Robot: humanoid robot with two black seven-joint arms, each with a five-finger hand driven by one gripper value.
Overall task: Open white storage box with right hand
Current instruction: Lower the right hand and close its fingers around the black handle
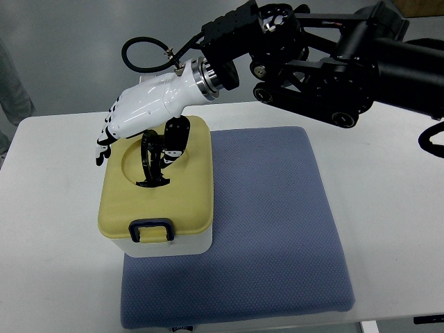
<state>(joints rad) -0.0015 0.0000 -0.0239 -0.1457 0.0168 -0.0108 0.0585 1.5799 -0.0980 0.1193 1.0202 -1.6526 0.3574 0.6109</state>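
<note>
The white storage box [166,246] has a pale yellow lid [187,201] and stands on the left part of a blue-grey mat [277,222]. A dark blue latch [151,229] sits at the lid's front edge. A black ring handle [147,165] stands partly raised in the lid's round recess. My right hand [142,111] is white, comes in from the upper right and hovers over the back of the lid. Its fingers [104,142] reach out past the lid's left rear edge. Its black thumb [177,136] points down beside the handle, and I cannot tell if it touches.
The mat lies on a white table [388,208]. The black right arm [333,62] spans the upper right, with a cable loop [142,52] above the wrist. A grey sleeve-like shape [10,90] shows at the left edge.
</note>
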